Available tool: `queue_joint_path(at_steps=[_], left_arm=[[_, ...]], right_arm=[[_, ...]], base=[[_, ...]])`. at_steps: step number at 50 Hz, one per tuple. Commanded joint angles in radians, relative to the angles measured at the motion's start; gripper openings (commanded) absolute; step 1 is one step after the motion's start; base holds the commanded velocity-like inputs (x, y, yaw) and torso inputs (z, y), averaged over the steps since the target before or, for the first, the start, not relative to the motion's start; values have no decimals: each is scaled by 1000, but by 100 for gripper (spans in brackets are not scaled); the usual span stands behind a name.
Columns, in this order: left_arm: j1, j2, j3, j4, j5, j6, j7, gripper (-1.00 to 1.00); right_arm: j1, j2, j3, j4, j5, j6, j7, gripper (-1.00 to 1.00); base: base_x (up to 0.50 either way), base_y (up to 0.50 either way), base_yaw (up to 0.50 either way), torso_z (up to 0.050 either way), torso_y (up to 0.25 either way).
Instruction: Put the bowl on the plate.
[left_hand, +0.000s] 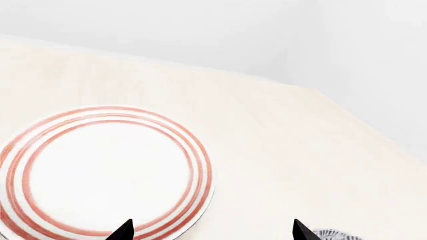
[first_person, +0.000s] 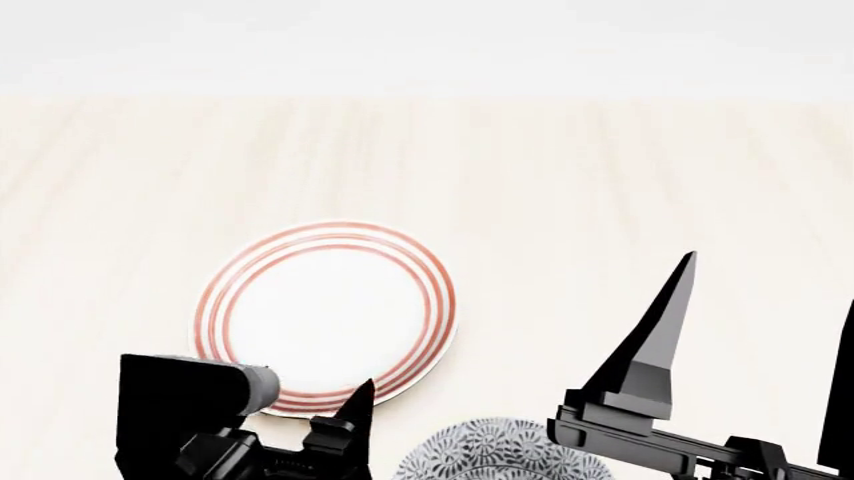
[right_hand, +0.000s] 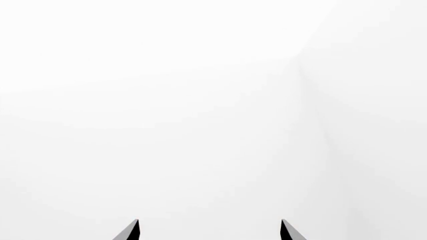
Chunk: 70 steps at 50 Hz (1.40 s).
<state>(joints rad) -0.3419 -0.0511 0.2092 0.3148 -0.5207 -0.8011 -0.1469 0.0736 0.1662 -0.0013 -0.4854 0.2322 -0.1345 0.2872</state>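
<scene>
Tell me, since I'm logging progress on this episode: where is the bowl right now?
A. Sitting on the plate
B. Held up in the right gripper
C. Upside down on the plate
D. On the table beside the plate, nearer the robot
D: in the head view the bowl rests on the table at the near edge of the picture, clear of the plate, which is bare, and no finger of either gripper closes on it.

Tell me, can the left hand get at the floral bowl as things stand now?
Probably yes. The left hand is open and empty, low by the near edge of the red-ringed plate, and the floral bowl sits right beside it, with nothing visible between them.
</scene>
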Motion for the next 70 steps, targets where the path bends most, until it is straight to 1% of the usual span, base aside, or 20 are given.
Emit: queue_joint_path(at_steps=[1,12,16,19,28,29,30,35,38,39,43,46,47,52,53,57,58,63,70], left_arm=[[-87,40,4,-66,-278,-211,-61,100],[-83,26,18,-73,-380,-189,-119,100],[-85,21,10,-81,-405,-187,-141,100],[-90,23,0,-90,-421,-191,-180,100],[-107,18,-6,-123,-459,-185,-231,100],[-117,28,-31,-150,-523,-241,-269,100],[-122,32,-40,-167,-552,-259,-286,100],[-127,23,-18,-204,-579,-259,-290,100],[-130,11,12,-208,-567,-255,-282,100],[-140,-1,42,-209,-551,-270,-282,100],[-140,-30,125,-197,-484,-244,-244,100],[-142,-44,165,-195,-457,-234,-225,100],[-144,-54,197,-190,-429,-220,-208,100],[-150,-80,279,-176,-358,-185,-176,100],[-153,-105,348,-158,-290,-149,-152,100],[-157,-127,417,-156,-218,-113,-138,100],[-161,-131,431,-167,-199,-102,-136,-100],[-163,-150,480,-167,-135,-50,-125,-100],[-183,-172,510,-140,-77,-7,-135,-100]], right_arm=[[0,-1,8,-2,-9,-6,-7,100],[1,7,2,4,-9,-13,2,100],[-2,8,-3,4,-6,-12,4,100],[-3,10,-7,11,-8,-18,4,100],[-4,15,-16,19,-6,-17,9,100],[-4,16,-16,17,-4,-14,10,100],[-5,17,-16,15,-3,-12,12,100],[-6,20,-19,17,-1,-16,14,100],[-6,22,-21,18,0,-16,16,100],[-6,22,-22,18,0,-16,17,100],[-8,24,-24,18,2,-18,19,100],[-9,26,-26,19,4,-20,21,100],[-9,26,-27,17,5,-17,22,100],[-9,29,-31,21,6,-21,23,100],[-9,29,-31,22,7,-20,24,100],[-10,31,-33,27,8,-25,25,100],[-12,31,-36,26,7,-27,25,100],[-16,33,-44,27,7,-27,26,100],[-18,37,-48,29,15,-22,29,100]], base=[[0,0,0,0,0],[0,0,0,0,0],[0,0,0,0,0],[0,0,0,0,0],[0,0,0,0,0],[0,0,0,0,0],[0,0,0,0,0],[0,0,0,0,0],[0,0,0,0,0],[0,0,0,0,0],[0,0,0,0,0],[0,0,0,0,0],[0,0,0,0,0],[0,0,0,0,0],[0,0,0,0,0],[0,0,0,0,0],[0,0,0,0,0],[0,0,0,0,0],[0,0,0,0,0]])
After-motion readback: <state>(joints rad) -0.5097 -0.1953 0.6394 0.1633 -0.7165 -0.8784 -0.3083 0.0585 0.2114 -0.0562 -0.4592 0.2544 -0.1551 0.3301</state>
